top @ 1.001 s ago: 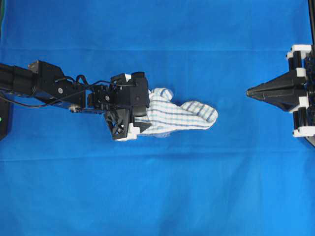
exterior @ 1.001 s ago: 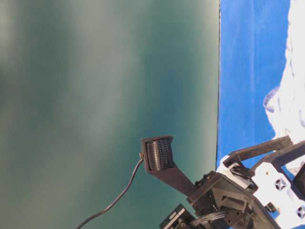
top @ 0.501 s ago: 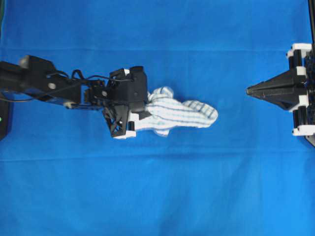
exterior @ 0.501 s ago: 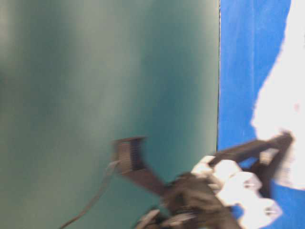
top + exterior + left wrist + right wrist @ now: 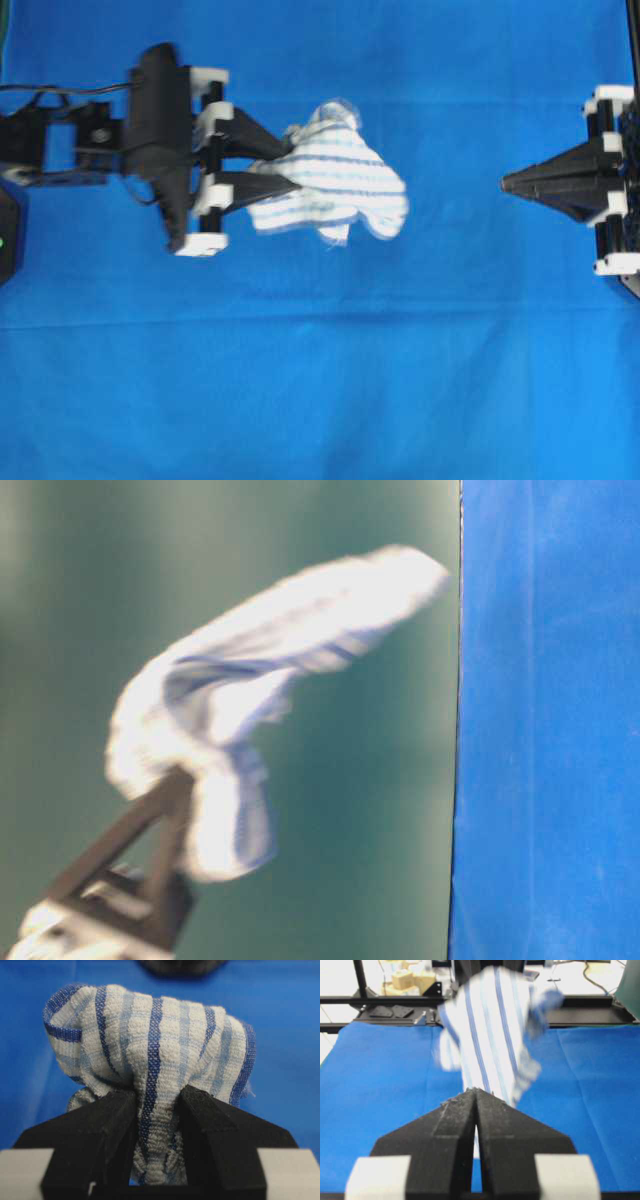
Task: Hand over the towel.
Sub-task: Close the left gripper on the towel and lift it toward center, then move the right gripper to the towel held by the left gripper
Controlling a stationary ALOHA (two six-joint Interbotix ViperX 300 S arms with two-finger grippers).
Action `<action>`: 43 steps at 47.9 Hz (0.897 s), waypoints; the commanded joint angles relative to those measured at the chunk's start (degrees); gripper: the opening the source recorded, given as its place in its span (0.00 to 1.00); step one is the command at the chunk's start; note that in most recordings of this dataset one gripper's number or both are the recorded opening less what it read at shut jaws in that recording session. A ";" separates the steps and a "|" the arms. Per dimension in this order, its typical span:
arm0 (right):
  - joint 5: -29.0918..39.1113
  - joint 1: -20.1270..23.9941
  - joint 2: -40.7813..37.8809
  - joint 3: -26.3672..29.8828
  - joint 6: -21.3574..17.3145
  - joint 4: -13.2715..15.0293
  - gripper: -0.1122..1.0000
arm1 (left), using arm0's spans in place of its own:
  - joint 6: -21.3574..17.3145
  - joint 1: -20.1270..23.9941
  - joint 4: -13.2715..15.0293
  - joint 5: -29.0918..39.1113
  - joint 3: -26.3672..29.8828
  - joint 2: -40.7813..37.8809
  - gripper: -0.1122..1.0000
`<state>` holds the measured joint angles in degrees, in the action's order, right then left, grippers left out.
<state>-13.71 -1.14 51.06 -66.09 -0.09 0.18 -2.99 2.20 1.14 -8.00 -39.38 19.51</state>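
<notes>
The towel, a small white cloth with blue checked stripes, hangs bunched in my left gripper, lifted off the blue sheet. In the left wrist view the black fingers pinch a fold of the towel. The table-level view shows the towel blurred, up in the air. My right gripper is shut and empty at the far right, tips touching, pointing at the towel across a gap. Its wrist view shows the towel ahead of the closed tips.
A large plain blue sheet covers the table. The right arm's base sits at the right edge, the left arm's body at the left edge. A black frame and clutter stand beyond the table.
My left gripper has lifted the towel off the sheet, pulled back to the left and turned level. The towel now hangs bunched and swinging. The right gripper has not moved.
</notes>
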 commanded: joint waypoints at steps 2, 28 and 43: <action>-0.26 0.00 -0.62 1.49 -0.09 -0.09 0.10 | 0.09 -0.53 0.00 -0.53 0.00 3.34 0.28; -2.37 -0.26 -8.26 5.45 -0.88 -0.26 0.11 | 0.09 -0.53 0.00 -0.97 -0.18 3.43 0.28; -7.65 -1.93 -22.41 13.01 -1.14 -0.44 0.71 | 0.09 -0.70 0.09 -0.97 -0.18 3.43 0.28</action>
<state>-19.42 -2.81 31.73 -56.25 -1.14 0.00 -2.99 1.76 1.14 -8.35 -40.52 22.41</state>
